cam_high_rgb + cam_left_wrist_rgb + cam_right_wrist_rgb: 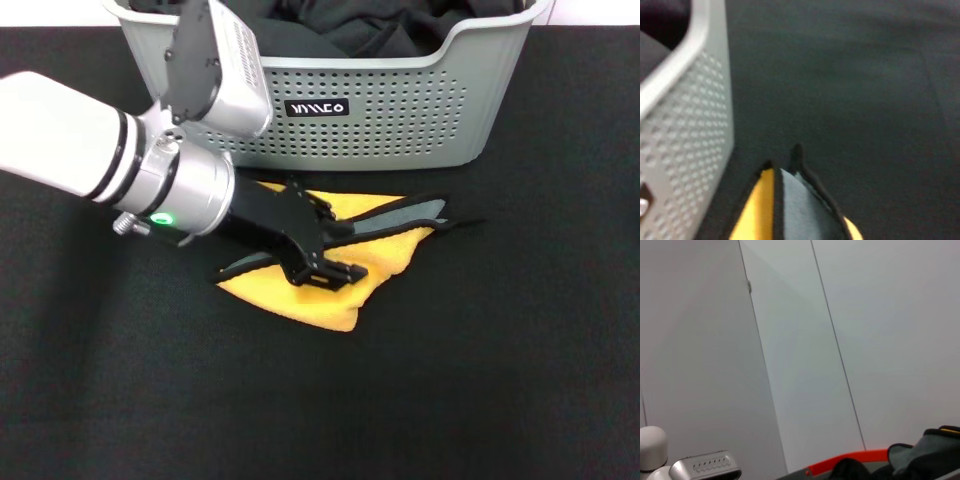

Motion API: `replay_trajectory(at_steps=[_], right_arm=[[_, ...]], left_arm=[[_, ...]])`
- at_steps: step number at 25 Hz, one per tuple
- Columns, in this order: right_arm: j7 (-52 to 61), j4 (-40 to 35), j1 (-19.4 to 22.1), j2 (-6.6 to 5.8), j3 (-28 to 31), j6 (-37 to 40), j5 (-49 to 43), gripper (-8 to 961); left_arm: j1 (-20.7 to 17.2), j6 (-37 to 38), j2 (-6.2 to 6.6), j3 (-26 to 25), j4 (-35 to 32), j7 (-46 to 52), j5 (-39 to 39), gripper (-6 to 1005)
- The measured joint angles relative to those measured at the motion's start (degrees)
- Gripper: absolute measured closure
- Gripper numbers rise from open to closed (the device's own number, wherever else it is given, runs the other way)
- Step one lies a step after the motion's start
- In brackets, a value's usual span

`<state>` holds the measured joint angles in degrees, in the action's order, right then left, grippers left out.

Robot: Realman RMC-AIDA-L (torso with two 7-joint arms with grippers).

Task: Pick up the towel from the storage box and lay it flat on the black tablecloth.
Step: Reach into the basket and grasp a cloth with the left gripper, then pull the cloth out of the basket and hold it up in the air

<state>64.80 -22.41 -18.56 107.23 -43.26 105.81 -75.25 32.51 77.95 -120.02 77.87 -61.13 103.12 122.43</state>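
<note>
Left gripper [325, 255] low, fingers parted

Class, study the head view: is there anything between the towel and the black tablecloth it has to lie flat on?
Nothing visible does. The towel already lies on the black tablecloth, in front of the storage box, though folded over on itself, its grey reverse showing. The left gripper is over it. The right gripper is out of view.

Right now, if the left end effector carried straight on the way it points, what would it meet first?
The left end effector points down toward the robot's right, low over the yellow-orange towel. It would likely press into the towel first, then the black tablecloth beyond. Its height above the cloth is unclear.
</note>
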Motion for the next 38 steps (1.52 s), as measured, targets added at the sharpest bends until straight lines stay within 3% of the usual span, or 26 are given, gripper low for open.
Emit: replay_trajectory(at_steps=[11,17,22,24,30,33,38], right_arm=[[0.01,0.00,-0.15,0.53,0.20,-1.21,0.28,854],[-0.03,0.00,-0.20,0.73,0.29,-1.67,0.36,854],[-0.03,0.04,-0.09,0.99,0.29,-1.96,0.40,854],[-0.03,0.06,0.00,1.07,0.29,-2.02,0.40,854],[-0.03,0.09,-0.08,1.23,0.19,-2.14,0.18,854],[-0.16,0.08,-0.09,1.23,0.04,-1.92,0.13,854],[-0.78,-0.53,-1.55,1.22,-0.73,-0.46,-2.53,855]], left_arm=[[0.88,-0.50,-0.07,1.83,3.20,-0.28,-0.64,495],[4.14,-2.32,-0.01,1.61,9.54,0.30,-0.77,536],[4.40,-2.47,0.04,1.57,9.96,0.46,-3.74,802],[4.07,-1.60,0.16,1.13,8.96,0.45,-5.63,838],[2.84,9.86,0.35,-8.65,5.55,-0.93,-12.62,945],[2.81,19.59,1.42,-14.98,4.43,-1.78,-19.40,998],[2.81,29.02,3.82,-17.40,3.97,-2.16,-26.71,998]])
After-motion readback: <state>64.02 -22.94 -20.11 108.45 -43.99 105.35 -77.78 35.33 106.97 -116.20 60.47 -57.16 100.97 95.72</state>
